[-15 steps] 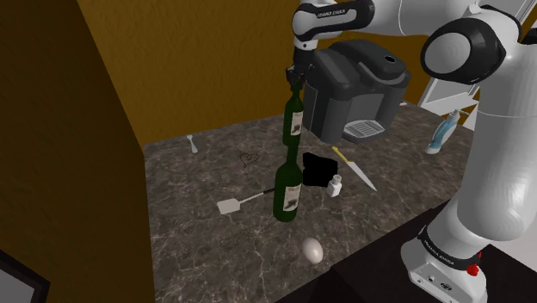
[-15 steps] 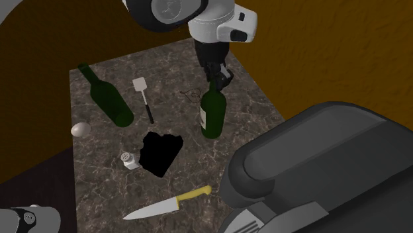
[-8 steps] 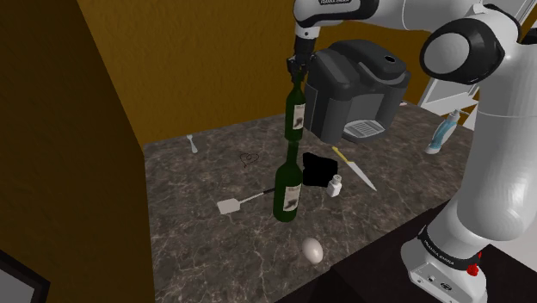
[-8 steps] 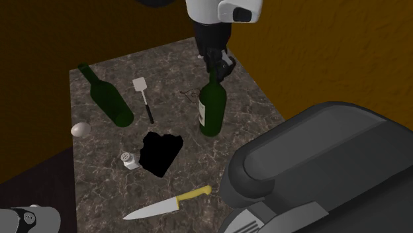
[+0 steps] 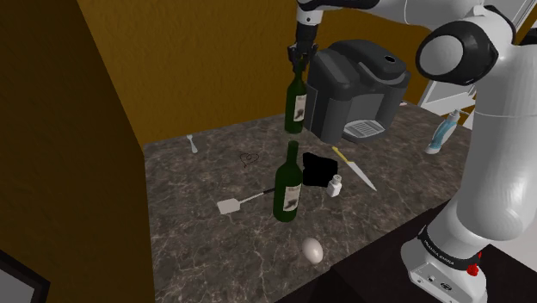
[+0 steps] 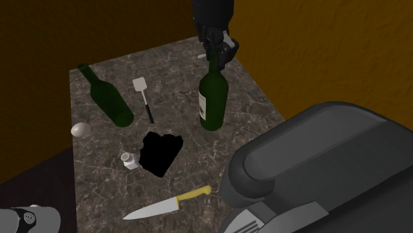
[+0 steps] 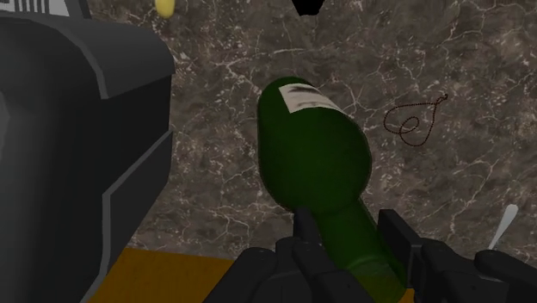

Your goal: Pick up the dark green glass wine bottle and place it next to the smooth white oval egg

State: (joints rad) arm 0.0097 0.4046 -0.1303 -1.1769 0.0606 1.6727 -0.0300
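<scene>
Gripper (image 5: 298, 62) clamped on neck of dark green wine bottle (image 5: 296, 108), which hangs above marble counter (image 5: 198, 241). Long axis approx. vert., neck up. White label, text unreadable. Egg (image 5: 312, 250) well apart, near 2nd bottle (image 5: 287, 185).

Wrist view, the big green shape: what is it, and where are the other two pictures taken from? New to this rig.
That camera rides on the wrist, looking along the black gripper, which is shut on the neck of a dark green wine bottle. The shoulder view looks from beside the white arm; the second exterior view looks down on the counter from behind the grey coffee machine. Also on the counter: a second green bottle, an egg, a spatula, a shaker and a knife.
</scene>
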